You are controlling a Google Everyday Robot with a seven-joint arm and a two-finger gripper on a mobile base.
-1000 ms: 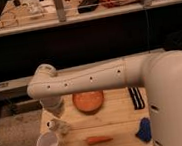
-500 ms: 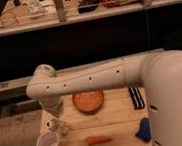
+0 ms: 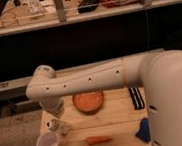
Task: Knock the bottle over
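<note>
The bottle [image 3: 59, 126] is a small whitish shape on the left part of the wooden table [image 3: 116, 119], just behind the white paper cup [image 3: 47, 143]. I cannot tell whether it stands upright or is tilted. My white arm reaches across from the right, bends at the elbow [image 3: 43, 86] and points down. The gripper [image 3: 57, 112] hangs just behind the bottle, well above its top. An orange carrot [image 3: 99, 139] lies near the front edge, to the right of the cup.
An orange bowl [image 3: 88, 101] sits at the table's back middle, right of the gripper. A black-and-white striped item [image 3: 135, 97] lies at the back right and a blue object [image 3: 142, 130] at the front right. A dark counter with a rail stands behind.
The arm's elbow and the gripper have barely moved. The bottle, cup and carrot stay where they were.
</note>
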